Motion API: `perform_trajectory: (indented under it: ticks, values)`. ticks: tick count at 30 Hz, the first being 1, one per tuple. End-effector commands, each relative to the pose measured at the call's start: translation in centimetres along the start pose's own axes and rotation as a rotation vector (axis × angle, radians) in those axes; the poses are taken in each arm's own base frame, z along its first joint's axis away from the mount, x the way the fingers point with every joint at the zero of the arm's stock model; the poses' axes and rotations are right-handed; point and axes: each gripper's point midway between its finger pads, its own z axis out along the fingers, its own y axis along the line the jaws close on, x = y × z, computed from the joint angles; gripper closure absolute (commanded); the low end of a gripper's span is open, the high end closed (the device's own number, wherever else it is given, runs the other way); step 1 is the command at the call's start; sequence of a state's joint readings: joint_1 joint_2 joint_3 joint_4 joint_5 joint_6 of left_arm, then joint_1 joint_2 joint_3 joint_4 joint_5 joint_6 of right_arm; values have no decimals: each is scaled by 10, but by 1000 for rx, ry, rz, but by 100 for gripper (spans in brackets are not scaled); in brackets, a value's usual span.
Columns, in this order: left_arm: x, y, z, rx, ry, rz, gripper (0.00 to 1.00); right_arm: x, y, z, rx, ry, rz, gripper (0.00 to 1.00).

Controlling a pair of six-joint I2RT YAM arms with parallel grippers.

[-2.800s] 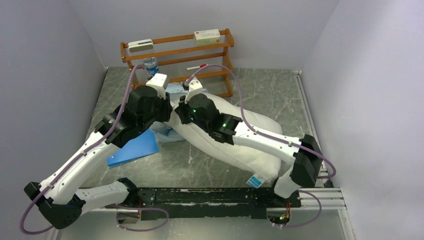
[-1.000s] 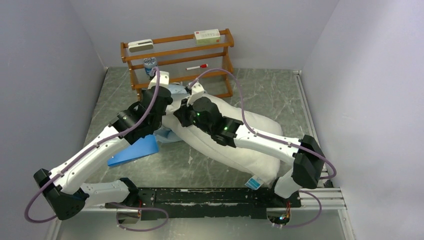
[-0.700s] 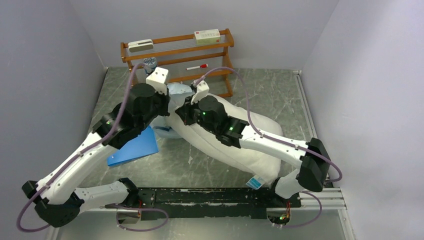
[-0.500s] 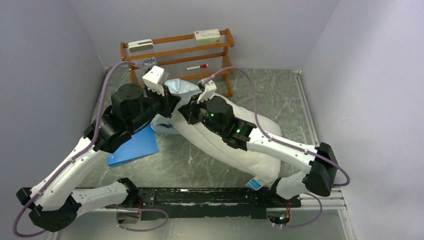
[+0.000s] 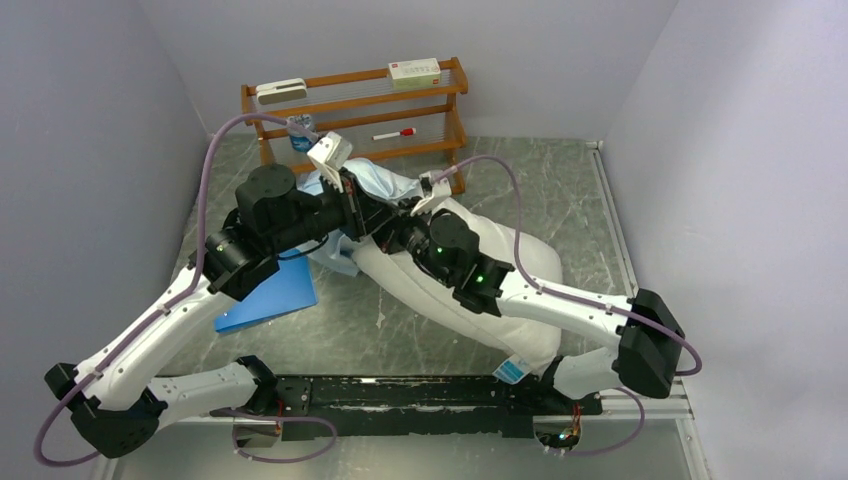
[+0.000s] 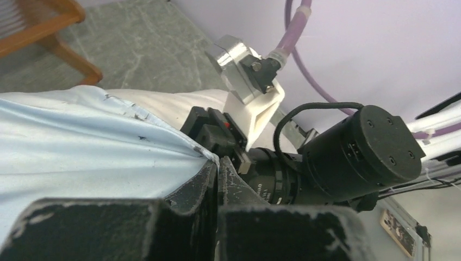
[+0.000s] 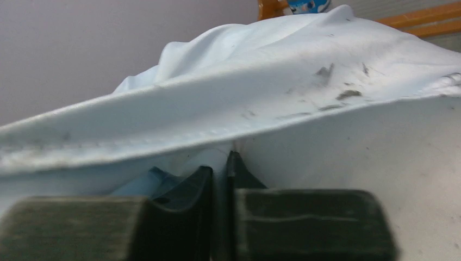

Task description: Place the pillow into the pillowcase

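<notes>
The white pillow (image 5: 430, 305) lies slantwise across the table under my right arm. The light blue pillowcase (image 5: 378, 180) is bunched and lifted over the pillow's far end. My left gripper (image 5: 368, 212) reaches in from the left and is shut on the pillowcase hem. In the left wrist view its fingers (image 6: 209, 176) pinch the hem of the blue pillowcase (image 6: 81, 152). My right gripper (image 5: 395, 228) meets it from the right, slightly open at the same edge. In the right wrist view this gripper (image 7: 224, 163) sits just under the pillowcase's seam (image 7: 217, 117). The pillow's far end is hidden by fabric and arms.
A wooden rack (image 5: 355, 110) stands at the back with a white box (image 5: 414, 70), a marker (image 5: 393, 133) and a small can (image 5: 300, 130). A flat bright-blue rectangle (image 5: 270, 300) lies under my left arm. Grey walls close in both sides.
The left gripper has risen and shifted right, carrying the pillowcase edge up and over the pillow's far end. The left wrist has swung to point rightward.
</notes>
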State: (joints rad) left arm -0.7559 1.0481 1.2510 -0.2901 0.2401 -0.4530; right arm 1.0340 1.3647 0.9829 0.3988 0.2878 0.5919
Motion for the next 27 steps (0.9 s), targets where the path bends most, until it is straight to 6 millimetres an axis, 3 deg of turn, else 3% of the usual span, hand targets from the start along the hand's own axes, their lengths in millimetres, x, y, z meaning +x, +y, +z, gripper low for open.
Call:
perform_trajectory:
  ticks: [1, 4, 6, 10, 14, 21, 24, 27]
  values:
    - [1, -5, -15, -16, -12, -14, 95, -16, 25, -16, -122, -43, 57, 75]
    - [13, 19, -25, -136, 3, 6, 95, -8, 19, -36, -117, 37, -17, 49]
    - [21, 21, -30, -137, 27, 16, 88, -8, 14, -51, -96, 85, -80, 37]
    - [37, 14, -35, -81, 78, 13, 62, 0, -3, -82, -51, 194, -168, 28]
    - [39, 23, -42, -140, 95, 30, 49, -1, -19, -105, 10, 261, -229, 22]
    - [36, 39, -45, -229, 129, 102, 42, -40, -39, -100, 101, 213, -321, 16]
    - [37, 44, -43, -250, 147, 123, 40, -44, -55, -86, 121, 243, -335, 16]
    - [43, 69, -39, -370, 187, 147, 39, -40, -71, -73, 108, 294, -322, 15]
